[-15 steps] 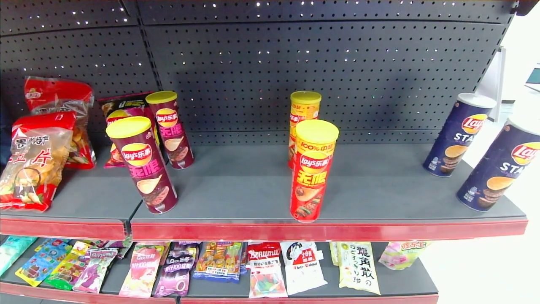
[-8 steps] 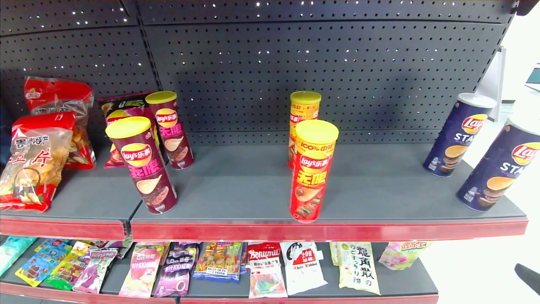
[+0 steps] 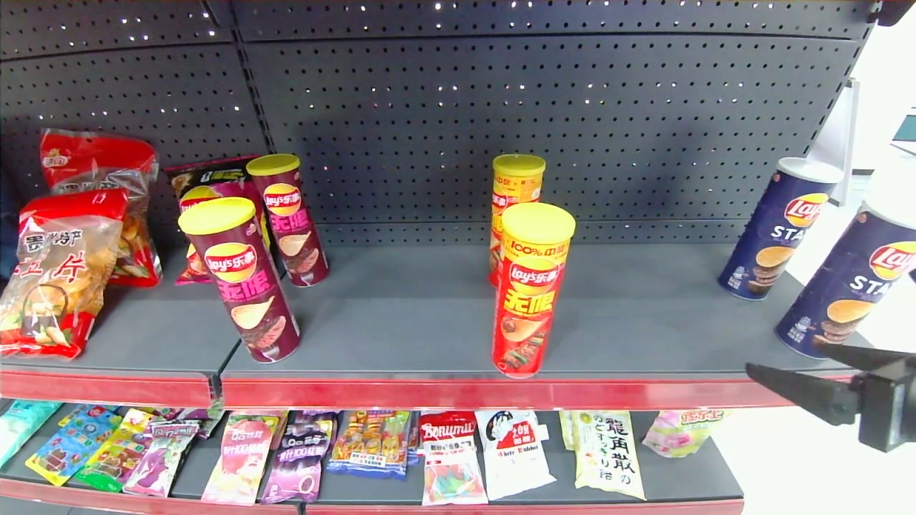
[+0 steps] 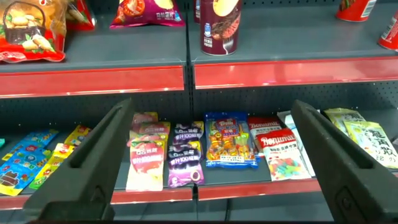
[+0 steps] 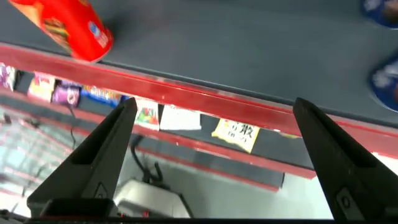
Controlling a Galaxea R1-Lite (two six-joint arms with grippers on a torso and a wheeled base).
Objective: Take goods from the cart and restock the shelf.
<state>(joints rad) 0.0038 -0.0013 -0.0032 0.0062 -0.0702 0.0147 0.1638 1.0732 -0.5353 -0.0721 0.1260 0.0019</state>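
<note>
The upper shelf (image 3: 429,315) carries crisp cans in three pairs, all upright. On the left, the near maroon can (image 3: 240,279) stands close to the red front edge (image 3: 401,392). The far maroon can (image 3: 288,218) stands farther back, just beside a dark crisp bag (image 3: 207,179). Both have yellow lids. Near the middle, a red can (image 3: 531,286) stands by the front edge with an orange-yellow can (image 3: 517,187) right behind it (whether the two touch cannot be told). On the right, the far blue can (image 3: 778,229) stands toward the back panel. The near blue can (image 3: 848,286) stands at the shelf's right end, closer to the front. At the far left, two red snack bags (image 3: 54,279) lean one behind the other.

The lower shelf (image 3: 687,479) holds a row of flat sweet packets (image 3: 451,450).

The right gripper (image 3: 785,357) hangs at the right, in front of the red front edge and just below the near blue can. Its jaws are spread wide with nothing between them. The left gripper (image 4: 211,106) sits lower, facing the sweet packets, and its jaws are likewise wide apart and empty.
</note>
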